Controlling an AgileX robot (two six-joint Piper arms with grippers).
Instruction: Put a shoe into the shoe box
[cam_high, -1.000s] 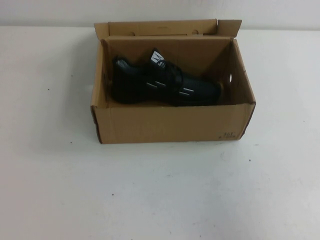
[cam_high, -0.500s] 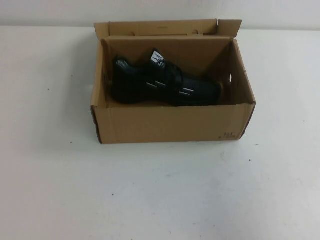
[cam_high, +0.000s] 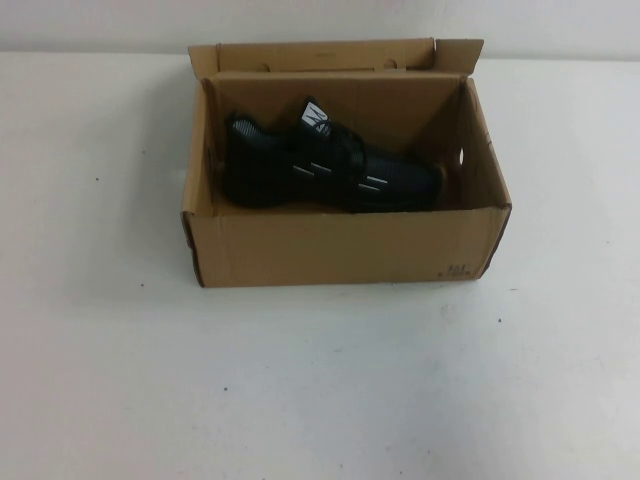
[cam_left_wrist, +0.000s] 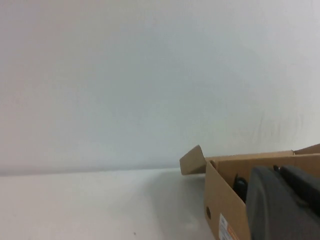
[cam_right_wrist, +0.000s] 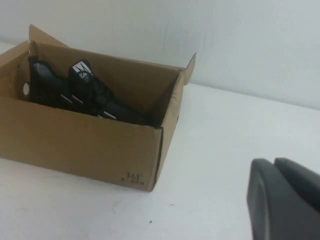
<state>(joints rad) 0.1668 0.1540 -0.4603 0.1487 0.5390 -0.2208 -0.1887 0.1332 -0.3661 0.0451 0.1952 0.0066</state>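
The black knit sneaker (cam_high: 325, 170) lies inside the open brown cardboard shoe box (cam_high: 340, 250), heel to the left and toe to the right, white tongue label up. Neither arm shows in the high view. In the left wrist view my left gripper (cam_left_wrist: 277, 170) is shut and empty, held back from the box (cam_left_wrist: 222, 200), with a bit of the shoe (cam_left_wrist: 241, 187) showing inside. In the right wrist view my right gripper (cam_right_wrist: 274, 162) is shut and empty, well off the box's (cam_right_wrist: 90, 145) right corner; the shoe (cam_right_wrist: 85, 95) lies inside.
The box's back flaps (cam_high: 325, 55) stand up short of the far wall. White table (cam_high: 320, 380) spreads in front of the box and to both sides.
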